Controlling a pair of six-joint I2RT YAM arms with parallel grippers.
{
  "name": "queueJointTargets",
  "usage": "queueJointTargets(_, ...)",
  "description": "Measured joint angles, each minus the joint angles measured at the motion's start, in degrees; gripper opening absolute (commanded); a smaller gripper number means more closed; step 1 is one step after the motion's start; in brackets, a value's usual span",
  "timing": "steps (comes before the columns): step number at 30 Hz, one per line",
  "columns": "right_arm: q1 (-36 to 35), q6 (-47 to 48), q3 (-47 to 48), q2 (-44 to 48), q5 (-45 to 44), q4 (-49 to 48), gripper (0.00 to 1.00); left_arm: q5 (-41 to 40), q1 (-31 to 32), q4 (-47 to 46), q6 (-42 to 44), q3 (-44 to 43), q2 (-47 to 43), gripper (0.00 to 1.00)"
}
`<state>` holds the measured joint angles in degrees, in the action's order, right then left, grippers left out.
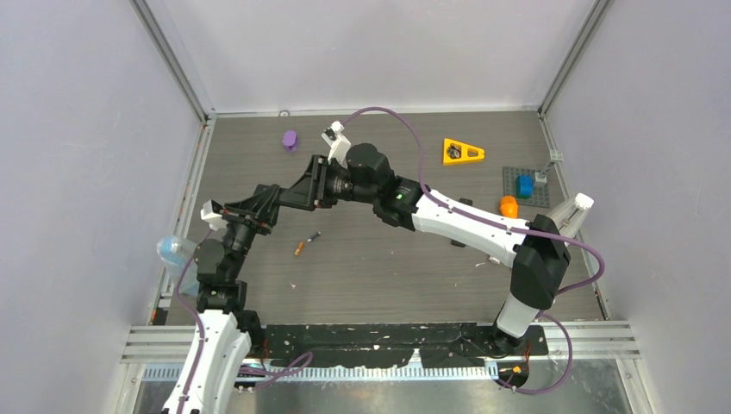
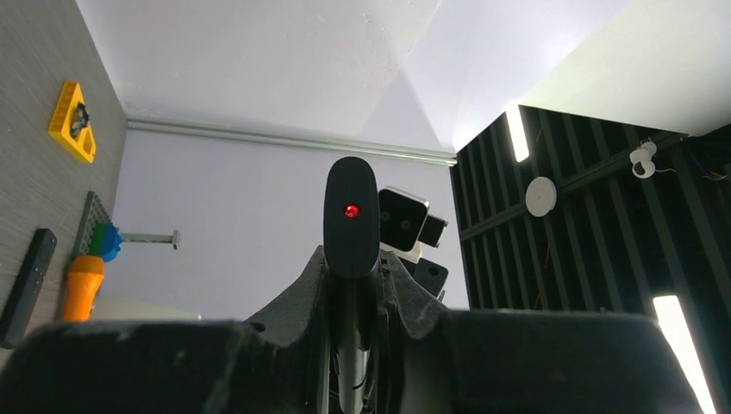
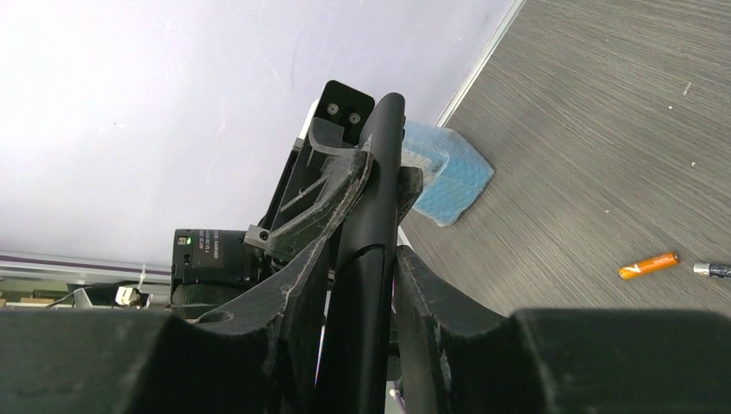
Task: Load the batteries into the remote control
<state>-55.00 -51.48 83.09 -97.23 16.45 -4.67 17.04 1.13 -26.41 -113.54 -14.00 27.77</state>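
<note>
Black, slim, round-tipped remote (image 2: 351,216) in the matte left claw (image 2: 352,269)

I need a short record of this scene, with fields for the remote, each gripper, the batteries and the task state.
remote: black remote, held above the table
left gripper: left gripper shut on remote
right gripper: right gripper has a finger on each side of the remote; contact unclear
batteries: orange battery and dark grey battery lie on table
task state: batteries not yet loaded
</note>
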Motion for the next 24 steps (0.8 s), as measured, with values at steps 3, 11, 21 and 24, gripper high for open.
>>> queueJointTargets(3,0.00,-0.20,0.07,0.00,-0.07,0.04,0.36,0.07,0.02,-0.48,0.00,0.00,0.37,0.00)
queueJointTargets(11,0.11,-3.21,0.09,-1.09,-0.13,-1.31,0.35,-0.72,0.74,-1.18,-0.39,-0.02,1.86,0.00)
queueJointTargets(21,0.98,-6.16,2.08,-4.42,0.90,-2.51,0.32,-3.87,2.29,-1.79,-1.11,-0.35,4.66,0.00)
queueJointTargets(24,1.22,-6.58,2.73,-4.83,1.31,-3.15,0.32,-4.33,2.29,-3.41,-1.09,-0.90,5.92,0.00)
